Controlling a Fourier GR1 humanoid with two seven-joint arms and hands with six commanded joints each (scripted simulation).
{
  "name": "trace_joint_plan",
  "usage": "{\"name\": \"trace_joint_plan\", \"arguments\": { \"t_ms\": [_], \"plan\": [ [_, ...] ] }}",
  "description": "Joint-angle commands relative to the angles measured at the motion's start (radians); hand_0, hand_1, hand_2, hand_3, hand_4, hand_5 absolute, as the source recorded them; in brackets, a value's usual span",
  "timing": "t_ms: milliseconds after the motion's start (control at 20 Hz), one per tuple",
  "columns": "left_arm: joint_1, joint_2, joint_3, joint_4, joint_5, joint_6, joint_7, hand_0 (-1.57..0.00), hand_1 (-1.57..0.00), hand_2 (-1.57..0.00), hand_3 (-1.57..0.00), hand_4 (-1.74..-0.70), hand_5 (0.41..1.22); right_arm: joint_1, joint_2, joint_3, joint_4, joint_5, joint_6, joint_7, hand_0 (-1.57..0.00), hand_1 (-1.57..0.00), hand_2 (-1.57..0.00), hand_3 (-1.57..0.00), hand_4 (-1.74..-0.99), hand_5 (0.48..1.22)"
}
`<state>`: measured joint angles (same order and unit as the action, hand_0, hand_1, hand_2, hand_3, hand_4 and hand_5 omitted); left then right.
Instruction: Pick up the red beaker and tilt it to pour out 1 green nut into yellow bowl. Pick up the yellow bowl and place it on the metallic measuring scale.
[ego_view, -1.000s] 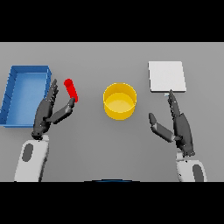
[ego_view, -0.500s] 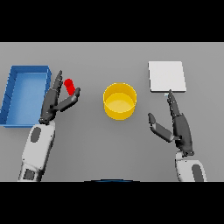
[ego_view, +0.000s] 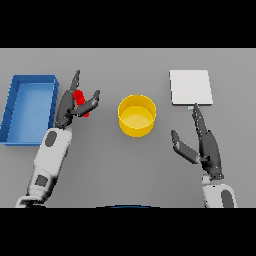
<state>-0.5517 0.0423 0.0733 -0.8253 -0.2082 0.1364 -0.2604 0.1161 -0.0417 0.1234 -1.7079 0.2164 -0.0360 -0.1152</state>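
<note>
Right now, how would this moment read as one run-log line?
phase: reaching | left hand: open around red beaker | right hand: open, idle | yellow bowl: on table, off scale

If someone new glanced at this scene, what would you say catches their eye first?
Probably the yellow bowl at the table's middle, bright against the grey. Next, the left robot hand reaching around the red beaker, beside the blue tray at far left. The right robot hand waits open below the metallic measuring scale at upper right.
</note>
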Motion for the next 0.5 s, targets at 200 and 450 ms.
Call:
{"name": "trace_joint_plan", "arguments": {
  "t_ms": [200,450],
  "plan": [
    [-0.04,-0.024,0.041,0.088,0.012,0.055,-0.069,-0.57,-0.61,-0.6,-0.42,-1.42,0.86,-0.008,-0.004,-0.007,0.009,0.004,-0.007,0.001,0.0,0.0,0.0,0.0,-1.247,0.688],
    [-0.066,-0.039,0.058,0.141,0.013,0.052,-0.174,-1.24,-1.25,-1.25,-1.11,-1.57,1.103,-0.027,0.001,-0.002,0.016,0.018,-0.015,0.011,0.0,0.0,0.0,0.0,-1.233,0.686]
  ]
}}
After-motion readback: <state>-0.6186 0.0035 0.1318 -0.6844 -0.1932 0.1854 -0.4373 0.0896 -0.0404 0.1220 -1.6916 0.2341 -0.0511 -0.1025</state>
